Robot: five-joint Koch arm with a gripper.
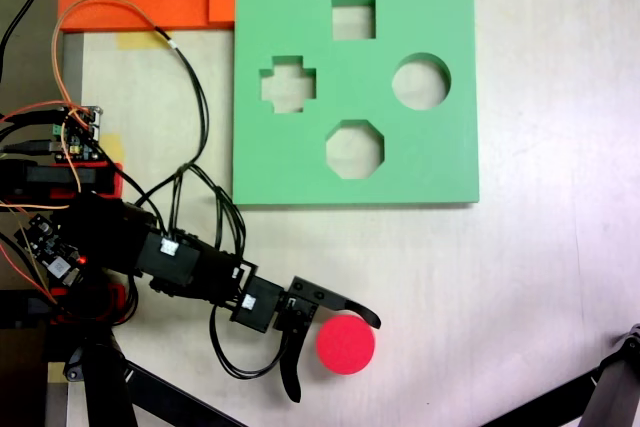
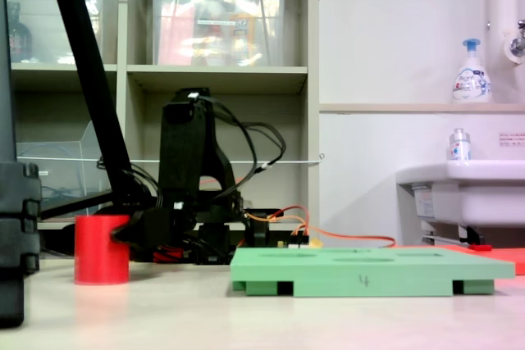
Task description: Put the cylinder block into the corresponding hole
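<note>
Red foam cylinder block (image 1: 346, 344) stands upright on the pale worktop (image 1: 520, 287), near the bottom edge of the first exterior view and well apart from the square green foam board (image 1: 440, 162) above it. In the second exterior view the block (image 2: 102, 249) sits on the second exterior view's left, the board (image 2: 361, 272) lying flat to its right. The black tool (image 1: 336, 358) of the arm is spread around the block: one finger (image 1: 350, 308) curves over its upper side, the other (image 1: 290, 372) hangs to the block's left in the first exterior view. Whether the upper finger touches the foam cannot be told. The round circular hole (image 1: 421, 82) lies on the board's right side, with a square cutout (image 1: 353, 18), a cross-shaped cutout (image 1: 288, 85) and an octagonal cutout (image 1: 355, 148) nearby.
</note>
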